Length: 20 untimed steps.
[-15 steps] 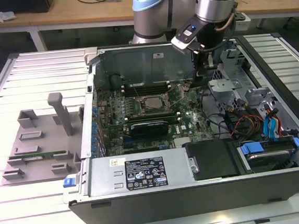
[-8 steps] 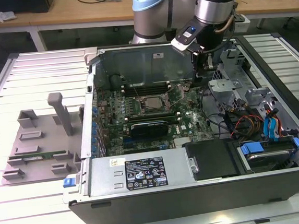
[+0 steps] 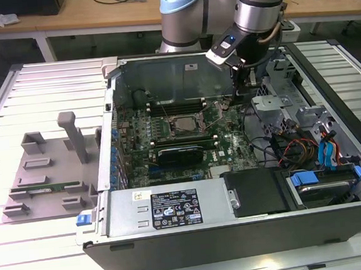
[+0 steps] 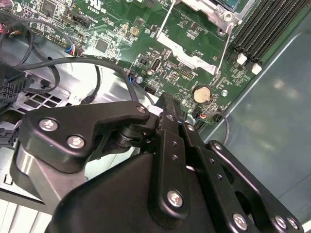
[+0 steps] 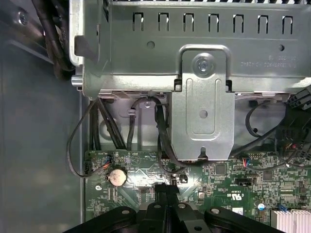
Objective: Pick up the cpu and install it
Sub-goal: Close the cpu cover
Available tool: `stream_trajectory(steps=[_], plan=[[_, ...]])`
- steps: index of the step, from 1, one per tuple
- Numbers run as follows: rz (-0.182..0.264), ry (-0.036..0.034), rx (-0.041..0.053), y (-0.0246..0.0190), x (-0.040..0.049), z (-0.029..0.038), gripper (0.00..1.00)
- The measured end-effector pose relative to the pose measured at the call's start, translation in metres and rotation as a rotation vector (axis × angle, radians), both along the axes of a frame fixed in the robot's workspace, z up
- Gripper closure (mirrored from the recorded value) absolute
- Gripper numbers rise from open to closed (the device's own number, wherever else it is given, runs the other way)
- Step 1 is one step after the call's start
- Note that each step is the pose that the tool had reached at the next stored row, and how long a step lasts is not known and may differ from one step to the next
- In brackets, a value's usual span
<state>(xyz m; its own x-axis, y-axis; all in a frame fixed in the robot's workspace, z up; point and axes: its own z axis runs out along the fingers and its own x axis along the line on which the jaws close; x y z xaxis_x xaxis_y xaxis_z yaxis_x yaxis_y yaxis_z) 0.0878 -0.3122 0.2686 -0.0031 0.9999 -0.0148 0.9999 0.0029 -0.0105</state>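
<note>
Open PC case (image 3: 174, 211) lying on a slatted bench (image 3: 37, 90), robot arm reaching in from the far side. The tool (image 3: 239, 94) hangs low over the green mobo (image 3: 227, 148), just to the exterior view's right of the black-framed socket (image 3: 160, 130) and apart from it. In both wrist views its two black fingers (image 5: 161, 194) are pressed together w/ nothing btwn them: closed and empty. The cpu (image 3: 182, 127) looks to be lying in the socket already, a flat grey square inside the frame, though this is hard to confirm. The silver load plate (image 4: 194, 56) stands swung open w/ its thin wire levers up. A coin cell (image 4: 200, 93) and black cables (image 4: 73, 60) sit near the fingertips; a grey metal bracket (image 5: 204, 107) rises beside them. Judgement: the step in hand is locking the chip in, not carrying it. To do it well, push w/ the closed tips on the plate's frame or lever only, never on the chip's top. Move slow and straight, stay clear of cables and coin cell, and ease off if the plate resists, since a tilted chip could bend pins.
</note>
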Motion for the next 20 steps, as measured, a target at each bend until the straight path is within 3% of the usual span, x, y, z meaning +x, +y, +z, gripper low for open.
stream_trajectory(steps=[5,9,20], plan=[[0.0,0.0,0.0,0.0,-0.0016,-0.0045,0.89],[0.0,0.0,0.0,0.0,-0.0126,-0.0079,0.89],[0.0,0.0,0.0002,0.0,-0.019,-0.0109,0.89]])
